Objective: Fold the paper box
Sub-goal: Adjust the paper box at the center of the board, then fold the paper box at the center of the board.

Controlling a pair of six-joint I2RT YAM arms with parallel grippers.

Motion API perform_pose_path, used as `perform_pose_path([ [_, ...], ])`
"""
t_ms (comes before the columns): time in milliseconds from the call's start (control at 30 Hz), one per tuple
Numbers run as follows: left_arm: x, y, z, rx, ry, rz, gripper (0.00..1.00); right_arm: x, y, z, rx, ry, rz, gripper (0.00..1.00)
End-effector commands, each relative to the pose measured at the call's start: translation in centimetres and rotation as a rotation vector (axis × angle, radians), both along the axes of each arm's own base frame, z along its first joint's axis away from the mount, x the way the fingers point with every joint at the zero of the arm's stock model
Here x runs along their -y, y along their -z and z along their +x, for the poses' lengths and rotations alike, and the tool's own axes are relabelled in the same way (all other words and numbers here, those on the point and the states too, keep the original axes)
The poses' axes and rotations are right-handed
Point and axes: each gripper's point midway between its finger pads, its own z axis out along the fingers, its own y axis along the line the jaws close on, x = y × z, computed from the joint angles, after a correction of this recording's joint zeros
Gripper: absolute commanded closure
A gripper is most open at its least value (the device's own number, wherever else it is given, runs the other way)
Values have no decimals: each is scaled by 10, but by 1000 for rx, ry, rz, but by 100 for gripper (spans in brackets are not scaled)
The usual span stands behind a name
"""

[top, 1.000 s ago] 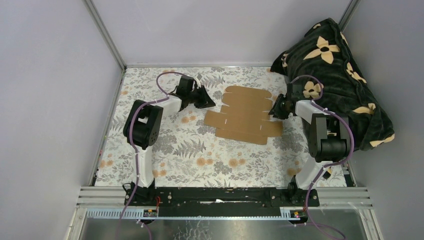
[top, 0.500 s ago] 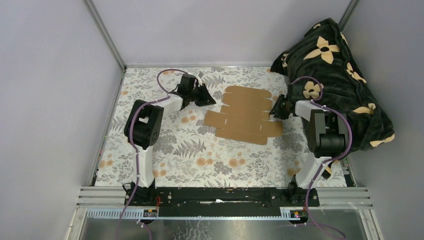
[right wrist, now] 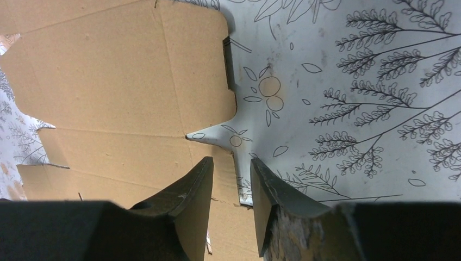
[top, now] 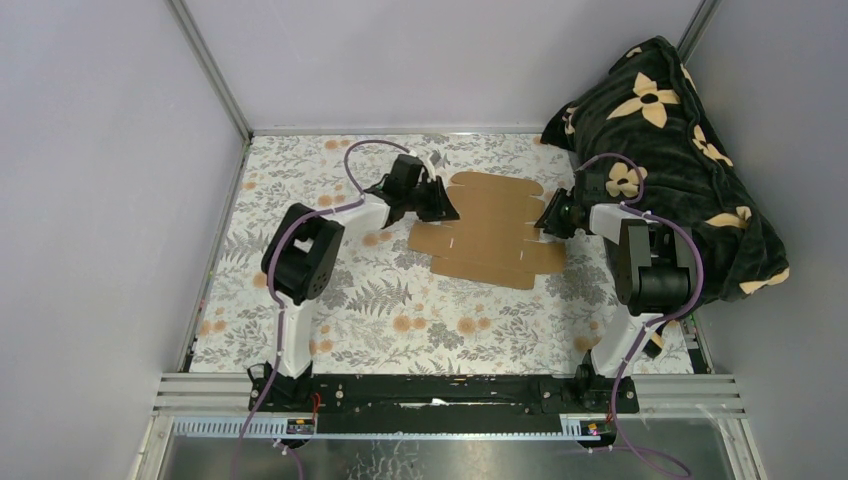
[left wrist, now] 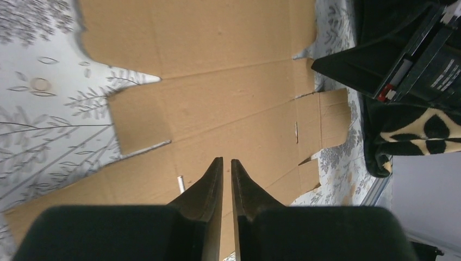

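The left arm [top: 302,262] rises from its base, bends at the elbow and reaches forward and to the right, with the wrist held low. The left gripper [left wrist: 226,161] has its fingers [left wrist: 209,179] drawn almost together, with only a thin slit between them, and holds nothing. The right arm [top: 652,268] stands folded at the elbow, its forearm pointing left. The right gripper [right wrist: 231,159] is partly spread and empty, tips angled downward.

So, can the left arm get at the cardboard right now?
Probably yes. The left pincer is over the left side of the cardboard with nothing between them, and the right pincer sits at the right edge, out of its way. The left jaws are almost shut, so gripping a flap would need them opened.
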Motion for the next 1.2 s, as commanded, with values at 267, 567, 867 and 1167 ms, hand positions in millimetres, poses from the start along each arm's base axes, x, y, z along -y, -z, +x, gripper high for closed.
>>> perform_pose_path([
  [267,10,38,-3,-21,11,93,88,-17,-14,-2,38,-51,83,61],
  [567,11,54,-4,-36,12,122,89,-23,-26,-1,67,-69,113,61],
  [867,12,61,-11,-59,18,139,90,-27,-41,3,101,-82,136,61],
  [1167,12,64,-13,-64,21,145,92,-34,-49,12,139,-89,174,61],
])
